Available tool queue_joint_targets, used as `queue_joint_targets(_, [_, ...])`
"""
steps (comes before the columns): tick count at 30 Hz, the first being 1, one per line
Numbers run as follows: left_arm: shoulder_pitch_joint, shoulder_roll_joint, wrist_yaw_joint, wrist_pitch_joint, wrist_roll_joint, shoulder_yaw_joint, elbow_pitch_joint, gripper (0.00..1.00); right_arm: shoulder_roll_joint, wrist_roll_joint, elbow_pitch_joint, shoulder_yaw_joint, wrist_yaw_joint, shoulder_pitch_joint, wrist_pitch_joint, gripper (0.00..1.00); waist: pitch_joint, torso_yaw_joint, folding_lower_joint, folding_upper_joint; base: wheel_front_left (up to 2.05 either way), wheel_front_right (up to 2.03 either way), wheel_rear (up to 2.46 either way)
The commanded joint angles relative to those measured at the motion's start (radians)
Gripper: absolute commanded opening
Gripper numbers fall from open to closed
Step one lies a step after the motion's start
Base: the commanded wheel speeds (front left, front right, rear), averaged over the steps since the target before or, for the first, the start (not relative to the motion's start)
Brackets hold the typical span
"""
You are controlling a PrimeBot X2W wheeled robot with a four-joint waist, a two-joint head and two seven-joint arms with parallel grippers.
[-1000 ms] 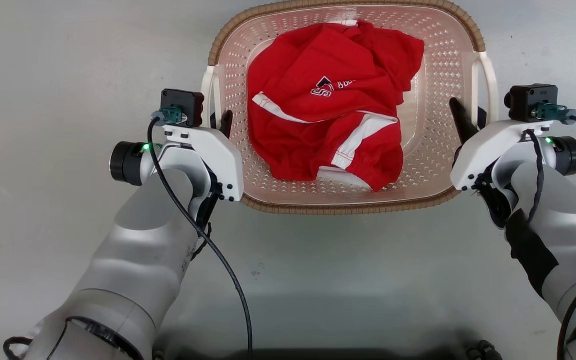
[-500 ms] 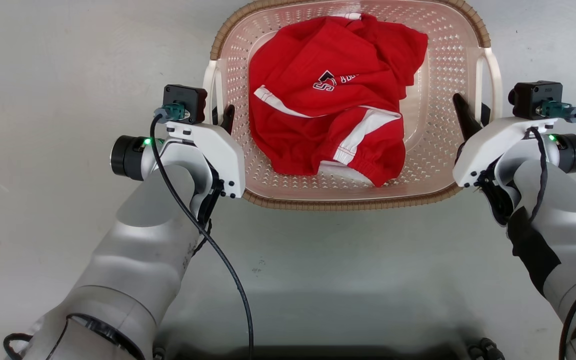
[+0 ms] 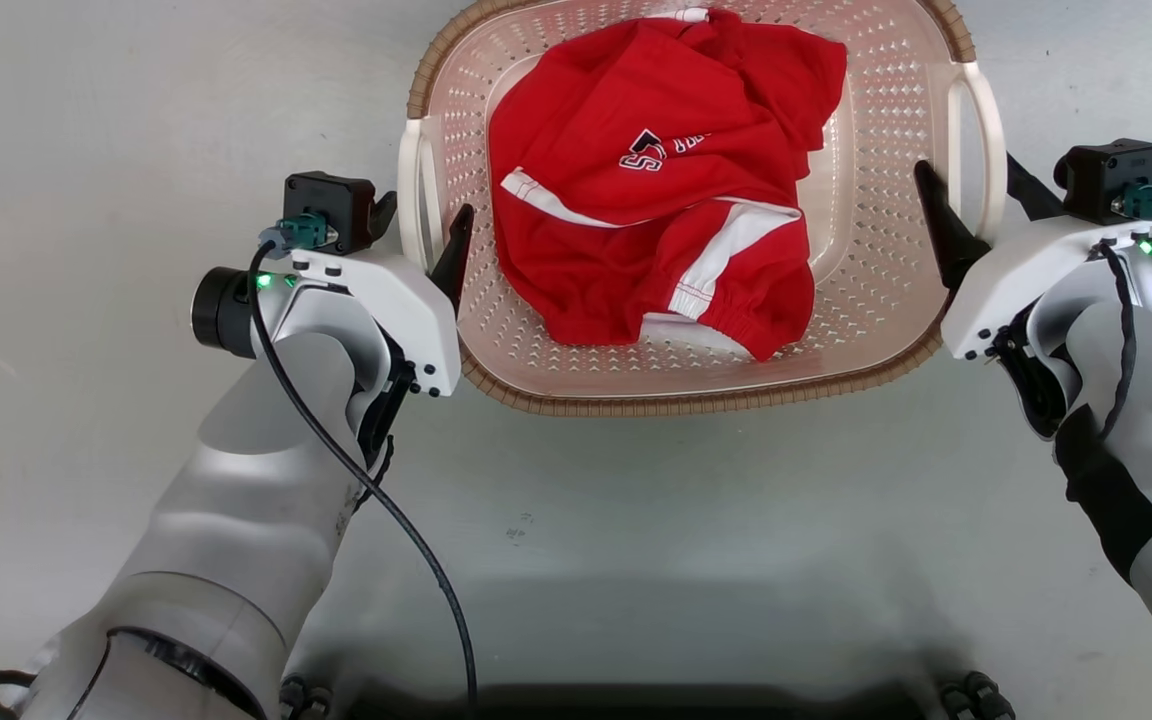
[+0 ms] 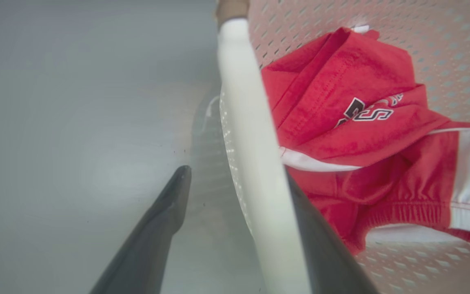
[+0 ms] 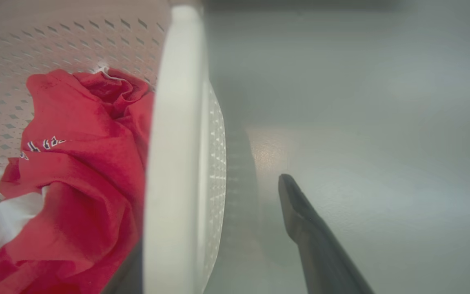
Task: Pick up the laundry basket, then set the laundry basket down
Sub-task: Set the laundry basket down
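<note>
Grey floor (image 3: 636, 520) | laundry basket (image 3: 686, 405) between left gripper (image 3: 424, 206), right gripper (image 3: 966, 165) (straddling handles (image 4: 251, 163)) | both spread

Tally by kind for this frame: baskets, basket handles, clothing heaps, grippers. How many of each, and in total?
laundry basket: 1
white handles: 2
red clothing heap: 1
grippers: 2, the left gripper and the right gripper, jaws open
Total: 6

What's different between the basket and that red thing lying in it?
The laundry basket is pale pink and full of holes; the red garment is solid red with white stripes. The basket keeps a firm, rounded shape; the garment lies crumpled. The basket is wider and holds the garment.
</note>
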State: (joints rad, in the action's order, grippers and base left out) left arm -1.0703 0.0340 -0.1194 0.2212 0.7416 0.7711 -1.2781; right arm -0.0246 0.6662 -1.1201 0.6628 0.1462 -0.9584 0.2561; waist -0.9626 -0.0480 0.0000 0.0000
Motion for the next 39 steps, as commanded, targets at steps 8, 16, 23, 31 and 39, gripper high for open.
queue_joint_targets(8, [0.001, 0.061, -0.009, 0.036, 0.005, -0.004, 0.01, 1.0, -0.026, 0.012, 0.043, 0.037, -0.016, 0.08, 0.006, 1.0, -0.003, -0.005, 0.0, 0.0, 0.0, 0.0, 0.0])
queue_joint_targets(16, [0.016, 0.078, -0.011, 0.04, 0.023, 0.007, 0.092, 1.0, -0.027, 0.044, 0.075, 0.081, -0.016, 0.08, 0.006, 1.0, -0.002, -0.006, 0.0, 0.0, 0.0, 0.0, 0.0])
queue_joint_targets(23, [0.033, 0.086, -0.011, 0.04, 0.042, 0.01, 0.13, 1.0, -0.038, 0.068, 0.108, 0.109, -0.016, 0.081, 0.006, 1.0, 0.007, -0.008, 0.0, 0.0, 0.0, 0.0, 0.0])
queue_joint_targets(31, [0.049, 0.087, -0.011, 0.04, 0.06, 0.02, 0.145, 1.0, -0.048, 0.095, 0.126, 0.132, -0.016, 0.082, 0.006, 1.0, 0.024, -0.01, 0.0, 0.0, 0.0, 0.0, 0.0])
queue_joint_targets(39, [0.064, 0.093, -0.011, 0.041, 0.077, 0.017, 0.152, 1.0, -0.056, 0.107, 0.128, 0.139, -0.016, 0.08, 0.006, 1.0, 0.055, -0.012, 0.0, 0.0, 0.0, 0.0, 0.0])
